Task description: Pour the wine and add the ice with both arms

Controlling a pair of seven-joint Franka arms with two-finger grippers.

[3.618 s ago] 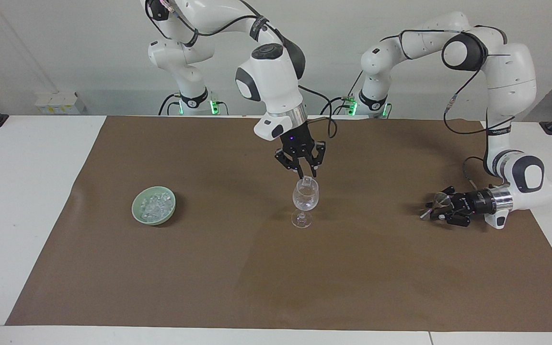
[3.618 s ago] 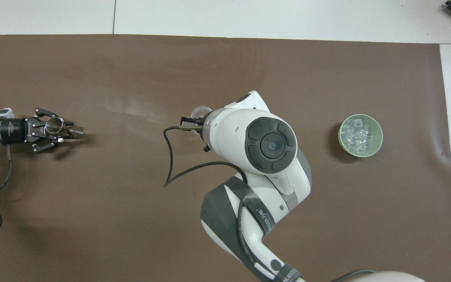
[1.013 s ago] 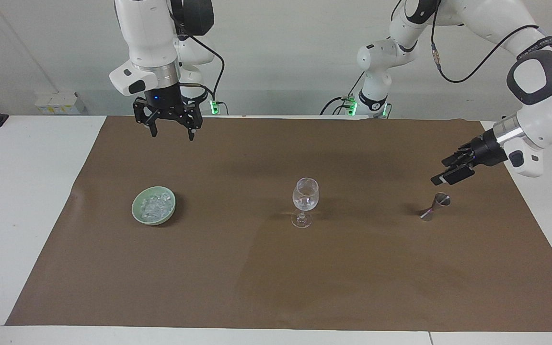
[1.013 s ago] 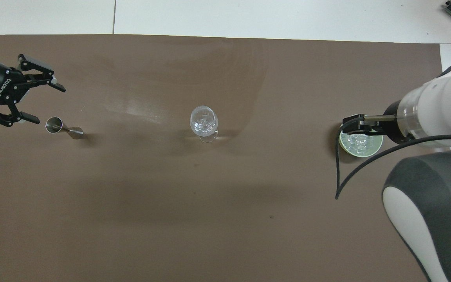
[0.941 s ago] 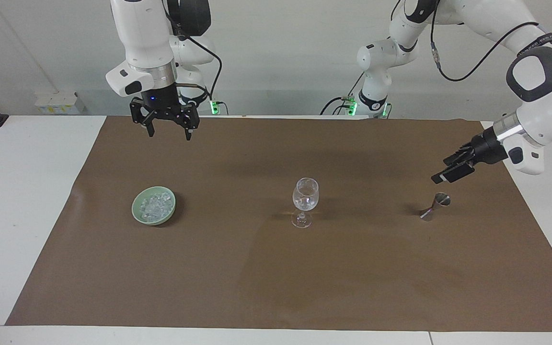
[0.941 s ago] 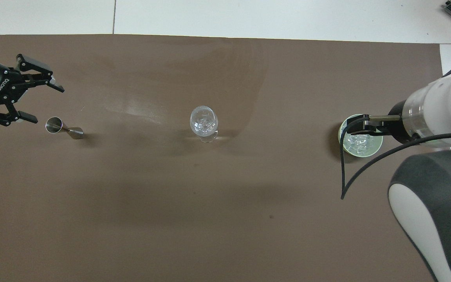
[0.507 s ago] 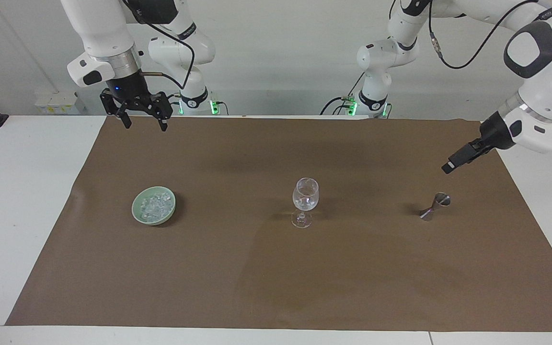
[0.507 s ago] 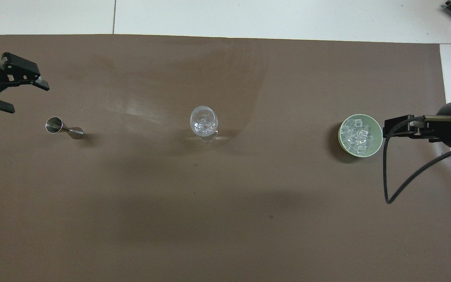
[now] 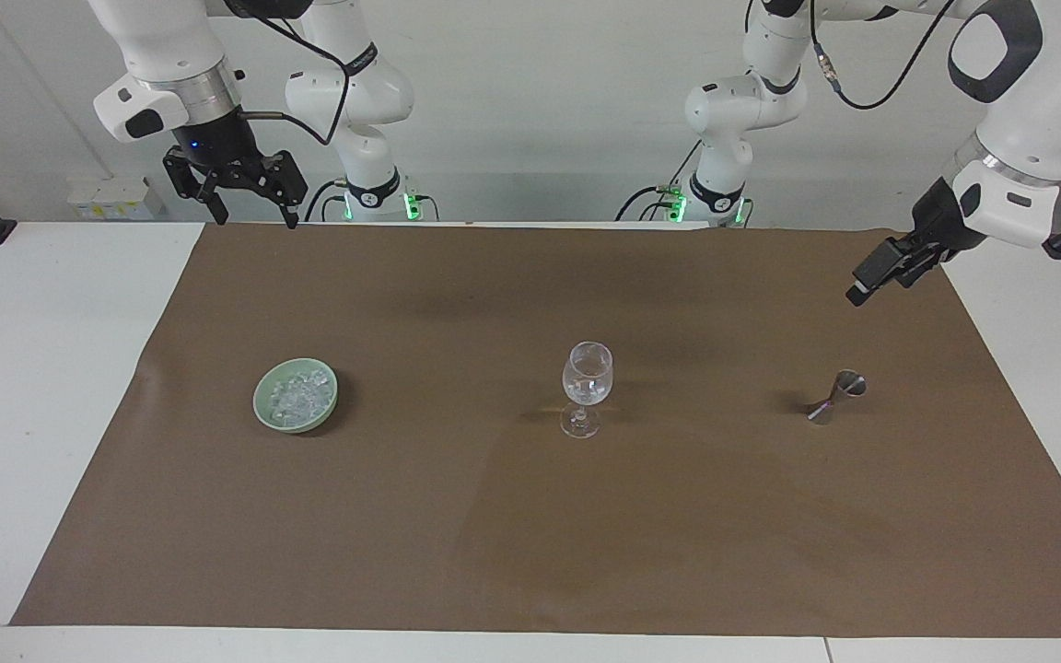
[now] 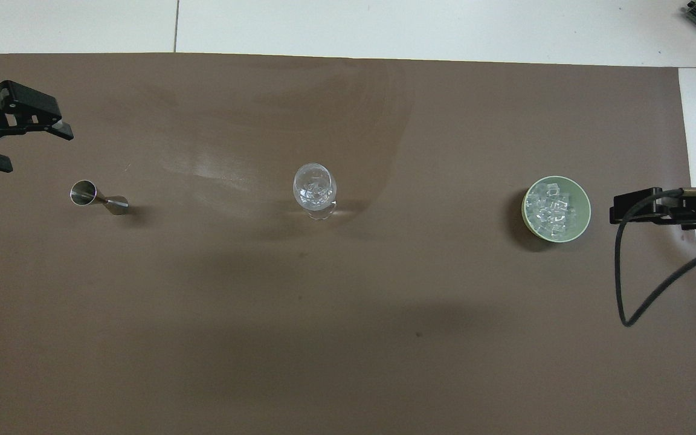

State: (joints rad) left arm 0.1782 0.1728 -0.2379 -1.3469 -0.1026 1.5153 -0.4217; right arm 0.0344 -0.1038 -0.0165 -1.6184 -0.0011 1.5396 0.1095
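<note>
Across the white table (image 9: 42, 368) lies a brown mat (image 9: 530, 516), carrying everything else. Both arms are raised above the mat's edges and hold nothing. At the right arm's end, the right gripper (image 9: 252, 221) hangs over the mat's corner nearest the robots, fingers spread apart and pointing down; in the overhead view only its dark edge (image 10: 647, 206) shows just beside the bowl. At the left arm's end, the left gripper (image 10: 34, 148) is up over the mat's edge, tilted toward the mat, its fingers standing well apart as the overhead view shows; from the facing view it (image 9: 867, 281) is seen side-on.

On the mat, toward the right arm's end, sits a pale green bowl (image 9: 265, 412) with the ice (image 9: 298, 394) heaped in it. Mid-mat stands an upright glass (image 9: 587, 387); glinting ice chunks lie in its cup (image 10: 313, 186). Toward the left arm's end stands a small metal jigger (image 9: 837, 396), well apart from the glass and below the left gripper.
</note>
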